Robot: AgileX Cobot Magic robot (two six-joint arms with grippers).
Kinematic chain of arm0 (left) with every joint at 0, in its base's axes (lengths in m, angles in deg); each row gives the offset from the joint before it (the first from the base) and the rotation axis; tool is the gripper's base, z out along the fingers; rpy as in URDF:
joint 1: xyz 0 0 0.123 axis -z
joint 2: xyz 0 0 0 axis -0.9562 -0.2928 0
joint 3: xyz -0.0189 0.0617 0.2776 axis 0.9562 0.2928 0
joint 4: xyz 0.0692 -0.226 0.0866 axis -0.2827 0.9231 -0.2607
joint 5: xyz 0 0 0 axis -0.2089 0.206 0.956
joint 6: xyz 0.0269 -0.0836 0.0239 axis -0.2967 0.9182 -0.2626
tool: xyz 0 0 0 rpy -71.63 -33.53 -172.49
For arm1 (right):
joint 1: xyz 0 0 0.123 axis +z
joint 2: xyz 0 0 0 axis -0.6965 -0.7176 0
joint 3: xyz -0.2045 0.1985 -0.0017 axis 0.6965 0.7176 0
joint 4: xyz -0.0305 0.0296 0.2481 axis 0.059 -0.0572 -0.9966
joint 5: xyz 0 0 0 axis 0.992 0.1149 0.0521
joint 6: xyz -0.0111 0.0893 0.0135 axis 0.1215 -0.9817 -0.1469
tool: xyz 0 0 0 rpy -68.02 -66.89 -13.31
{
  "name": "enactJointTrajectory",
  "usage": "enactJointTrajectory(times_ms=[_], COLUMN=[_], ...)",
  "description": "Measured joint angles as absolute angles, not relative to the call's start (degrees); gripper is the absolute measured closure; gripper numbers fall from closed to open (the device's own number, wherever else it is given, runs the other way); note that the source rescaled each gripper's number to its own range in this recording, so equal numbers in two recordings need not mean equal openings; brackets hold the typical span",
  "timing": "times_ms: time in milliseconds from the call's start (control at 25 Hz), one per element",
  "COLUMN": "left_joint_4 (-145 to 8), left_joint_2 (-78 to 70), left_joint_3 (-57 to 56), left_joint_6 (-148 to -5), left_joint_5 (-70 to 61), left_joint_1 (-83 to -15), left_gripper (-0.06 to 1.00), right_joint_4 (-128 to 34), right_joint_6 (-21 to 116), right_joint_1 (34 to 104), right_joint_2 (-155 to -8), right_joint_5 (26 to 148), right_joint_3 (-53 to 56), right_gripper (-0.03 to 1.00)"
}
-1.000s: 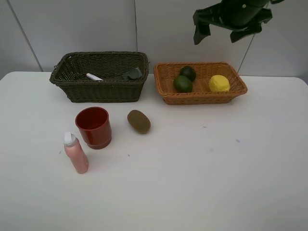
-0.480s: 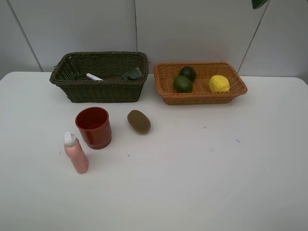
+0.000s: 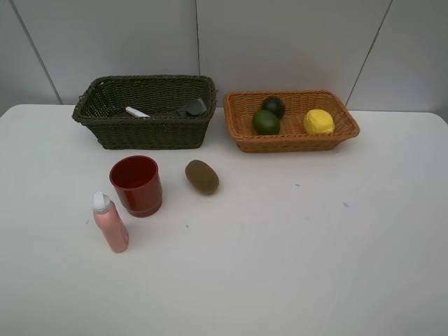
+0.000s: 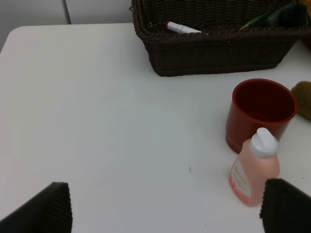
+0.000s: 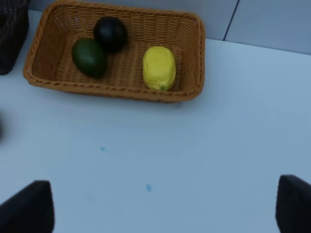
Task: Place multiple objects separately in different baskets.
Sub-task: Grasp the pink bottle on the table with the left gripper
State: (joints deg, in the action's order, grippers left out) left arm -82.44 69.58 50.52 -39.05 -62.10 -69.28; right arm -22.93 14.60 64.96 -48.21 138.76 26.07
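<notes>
While they hold nothing, left fingers (image 4: 46,209) and right fingers (image 5: 29,208) stand wide apart | spray bottle (image 4: 253,171), red cup (image 4: 262,109), kiwi (image 3: 201,176) on worktop (image 3: 294,245) | lemon (image 5: 159,68), lime (image 5: 89,57), mangosteen (image 5: 111,34) in orange basket (image 5: 112,91) | marker (image 4: 182,28) in dark basket (image 4: 218,56)

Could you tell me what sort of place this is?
Likely a robot lab bench: a white table, plain panelled wall, and sorting props like the dark basket and orange basket.

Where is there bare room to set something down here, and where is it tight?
Free: the table right of the kiwi, in front of the orange basket. Crowded: red cup, pink bottle and kiwi cluster before the dark basket.
</notes>
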Motion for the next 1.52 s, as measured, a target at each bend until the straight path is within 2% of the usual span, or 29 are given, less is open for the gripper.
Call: enactJointTrajectory(times_ms=[200,520,920,1520], left_joint_4=[-82.44,-82.44,-82.44,-82.44], left_joint_2=[69.58,69.58,69.58,69.58], left_joint_3=[50.52,50.52,50.52,50.52], left_joint_6=[-39.05,-39.05,-39.05,-39.05], left_joint_5=[-62.1,-62.1,-62.1,-62.1], left_joint_1=[-69.28,-69.28,-69.28,-69.28], left_gripper=[-0.05,-0.05,-0.05,-0.05], right_joint_4=[-22.96,-26.97,-27.57,-28.52], right_joint_6=[17.94,22.53,22.85,22.88], right_joint_1=[64.96,64.96,64.96,64.96], right_joint_2=[-34.09,-20.45,-18.11,-18.11], right_joint_5=[139.1,140.25,140.28,138.75], right_joint_3=[34.37,42.24,50.97,51.45], right_gripper=[-0.03,-0.03,-0.03,-0.03])
